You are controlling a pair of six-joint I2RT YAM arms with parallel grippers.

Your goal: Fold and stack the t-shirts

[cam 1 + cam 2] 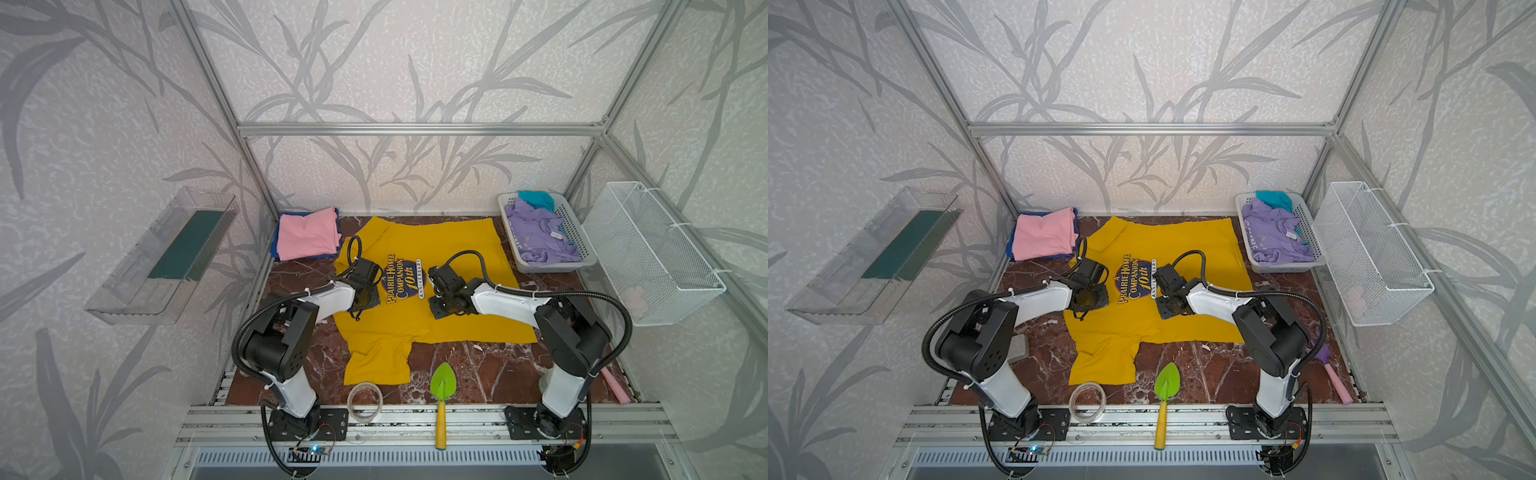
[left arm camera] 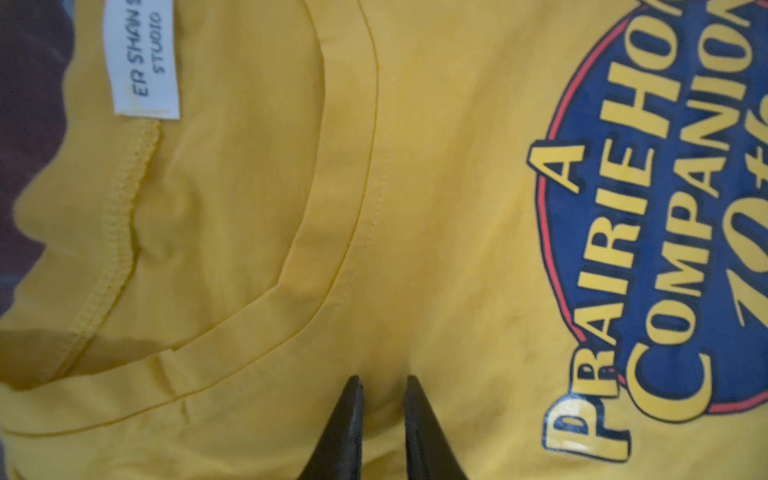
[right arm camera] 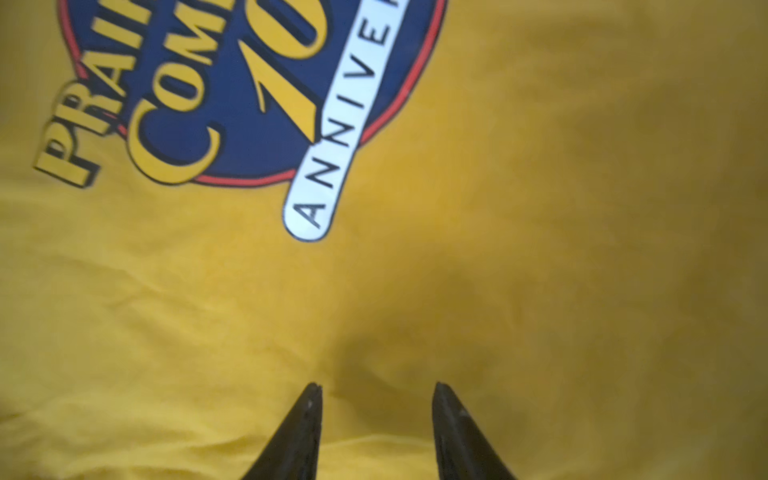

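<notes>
Currently mustard t-shirt lies spread print-up at worktop centre. Left fingers, at the print's 9 o'clock by the collar, stand narrowly apart; right fingers, at its 3 o'clock, stand wider, cloth showing in both gaps. Folded pink tee at 10 o'clock; lavender tee in basket at 2 o'clock.

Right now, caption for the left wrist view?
Left gripper, jaws barely parted, over the mustard Prairie Home Companion t-shirt near its collar.
</notes>
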